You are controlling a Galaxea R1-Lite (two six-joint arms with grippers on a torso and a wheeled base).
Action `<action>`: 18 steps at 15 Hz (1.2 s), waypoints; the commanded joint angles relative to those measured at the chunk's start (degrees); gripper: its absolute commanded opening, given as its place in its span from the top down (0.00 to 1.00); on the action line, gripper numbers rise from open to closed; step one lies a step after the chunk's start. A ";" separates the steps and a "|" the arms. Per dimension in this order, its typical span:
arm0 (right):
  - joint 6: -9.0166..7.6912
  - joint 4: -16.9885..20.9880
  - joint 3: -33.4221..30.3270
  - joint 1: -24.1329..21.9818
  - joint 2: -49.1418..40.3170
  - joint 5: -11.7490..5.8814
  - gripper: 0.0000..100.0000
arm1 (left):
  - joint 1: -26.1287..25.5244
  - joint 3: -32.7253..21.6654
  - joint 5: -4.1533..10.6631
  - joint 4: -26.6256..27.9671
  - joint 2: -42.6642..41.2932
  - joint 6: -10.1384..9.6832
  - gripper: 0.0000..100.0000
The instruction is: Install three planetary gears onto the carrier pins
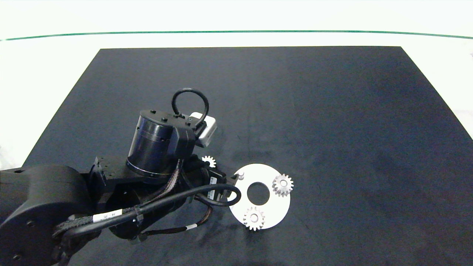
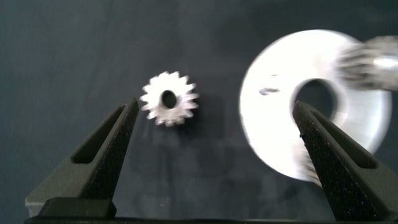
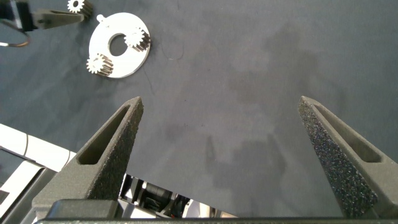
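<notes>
Left gripper: fingers spread wide, empty, above the loose gear and the disc's edge.
Right gripper: wide open, empty, well apart from the parts.
Loose gear: flat on the tabletop, beside the disc.
White disc: two gears seated on pins; third pin bare.

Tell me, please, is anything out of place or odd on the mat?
One planetary gear lies loose on the black mat, beside the white disc, while one carrier pin stands bare. Two gears already sit on pins. The open left gripper hovers above the loose gear. Nothing looks damaged or spilled.
</notes>
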 commanded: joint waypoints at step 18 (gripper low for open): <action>0.12 0.18 0.72 0.01 -0.51 -0.07 0.00 | 6.23 3.84 0.92 -9.84 3.78 3.13 0.00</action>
